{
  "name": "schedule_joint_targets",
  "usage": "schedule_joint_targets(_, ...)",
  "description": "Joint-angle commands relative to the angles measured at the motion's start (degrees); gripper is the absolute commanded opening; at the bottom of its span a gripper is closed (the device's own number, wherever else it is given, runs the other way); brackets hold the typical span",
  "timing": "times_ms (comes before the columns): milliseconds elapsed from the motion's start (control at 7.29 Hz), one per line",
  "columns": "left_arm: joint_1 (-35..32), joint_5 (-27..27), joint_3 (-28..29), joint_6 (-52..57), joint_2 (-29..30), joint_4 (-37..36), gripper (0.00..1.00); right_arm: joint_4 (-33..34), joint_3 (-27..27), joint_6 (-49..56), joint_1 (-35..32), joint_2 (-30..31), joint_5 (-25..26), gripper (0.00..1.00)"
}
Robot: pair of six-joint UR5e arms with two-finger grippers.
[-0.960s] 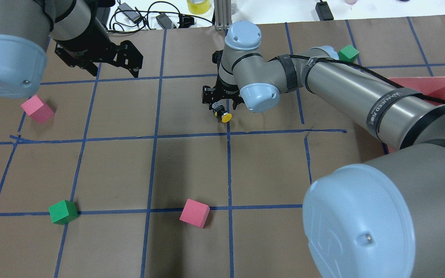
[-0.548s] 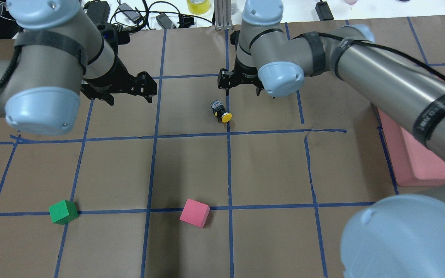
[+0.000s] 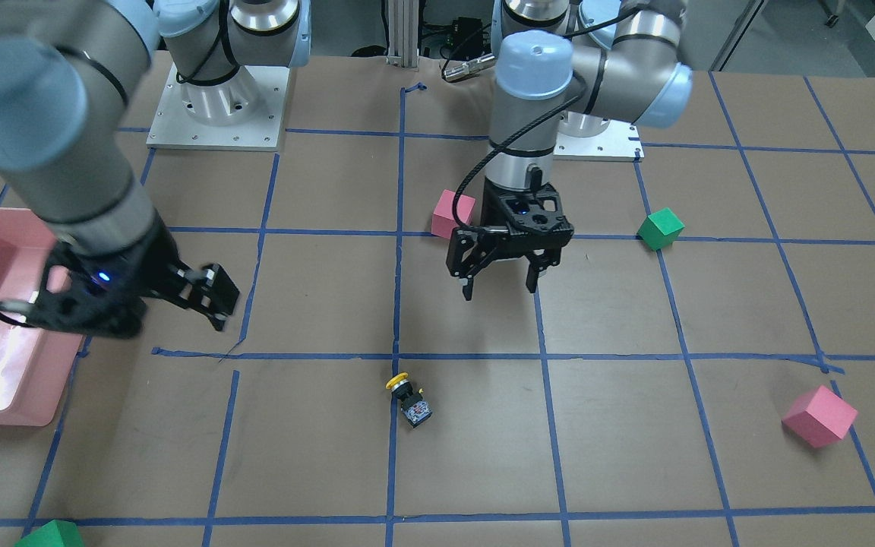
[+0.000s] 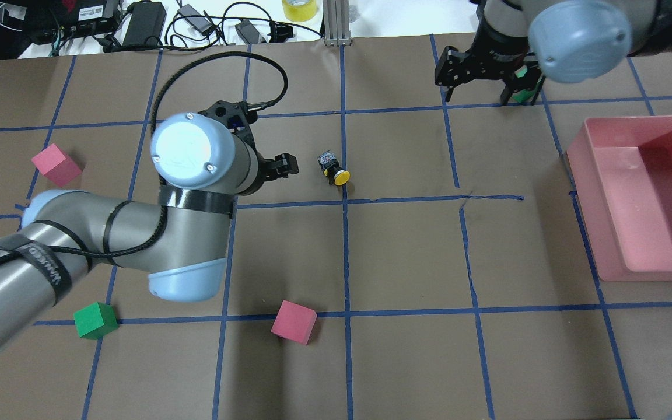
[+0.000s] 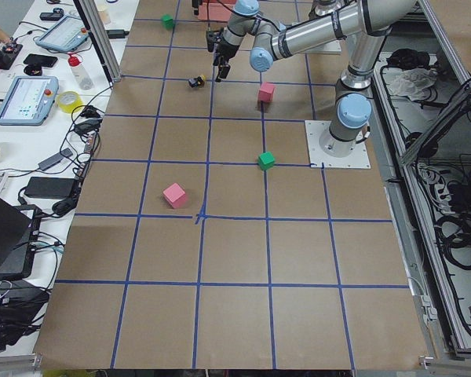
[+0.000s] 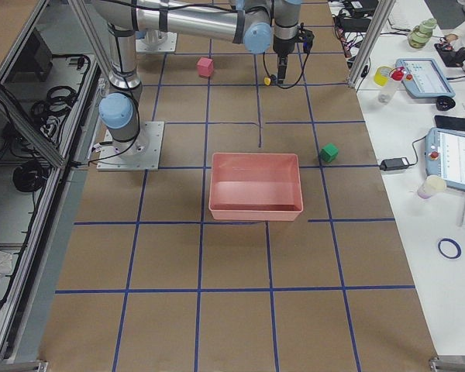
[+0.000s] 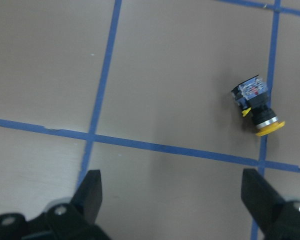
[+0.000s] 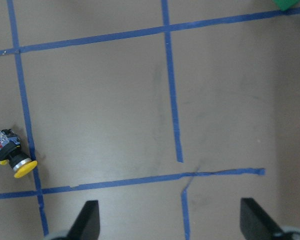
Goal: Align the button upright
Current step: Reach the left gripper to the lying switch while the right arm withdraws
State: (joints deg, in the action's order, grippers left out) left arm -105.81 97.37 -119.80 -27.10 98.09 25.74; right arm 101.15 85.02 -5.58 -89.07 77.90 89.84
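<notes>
The button [image 4: 333, 169] lies on its side on the brown table, yellow cap toward the robot, next to a blue tape line. It also shows in the front view [image 3: 409, 399]. My left gripper [image 3: 499, 290] is open and empty, hovering just left of the button in the overhead view. Only one of its fingers [image 4: 284, 164] shows there. The left wrist view has the button [image 7: 257, 107] at the right, ahead of the open jaws. My right gripper [image 4: 479, 87] is open and empty at the far right of the table. The button [image 8: 12, 154] sits at the left edge of its wrist view.
A pink bin [image 4: 590, 192] stands at the right. A green cube [image 4: 525, 87] sits behind the right gripper. A pink cube [image 4: 56, 164] lies at the left, with a green cube [image 4: 95, 319] and a pink cube [image 4: 294, 322] nearer the robot.
My right gripper has lifted off the button and swung away to the far right. My left arm has swung in toward the button from the left. The button has not moved.
</notes>
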Motion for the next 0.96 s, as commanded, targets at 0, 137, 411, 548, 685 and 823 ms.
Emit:
schedule_joint_targets(0, -7.28, 7.71, -0.70, -9.34, 8.48, -15.74, 1.00, -4.74, 0.06, 12.61, 1.70, 3.31, 2.43, 1.00)
schedule_joint_targets(137, -10.27, 13.49, 0.00, -11.29, 12.61, -18.33, 1.00, -4.83, 0.67, 18.97, 2.84, 3.40, 2.01, 1.00)
schedule_joint_targets(411, -13.53, 18.97, 8.48, -16.31, 21.83, -19.24, 1.00, -7.20, 0.59, 19.90, 3.20, 4.19, 1.65, 1.00)
schedule_joint_targets(548, -14.25, 19.61, 13.06, -17.54, 26.49, -19.24, 1.00, -7.29, 0.50, 19.91, 3.03, 4.63, 1.22, 1.00)
schedule_joint_targets(685, -15.56, 20.05, 15.97, -17.90, 29.76, -19.24, 1.00, -7.29, 0.59, 19.91, 3.11, 4.81, -0.79, 1.00)
schedule_joint_targets(823, -16.53, 22.75, 17.48, -18.43, 32.84, -19.15, 1.00, -7.37, 0.67, 19.91, 2.94, 4.81, -1.33, 1.00)
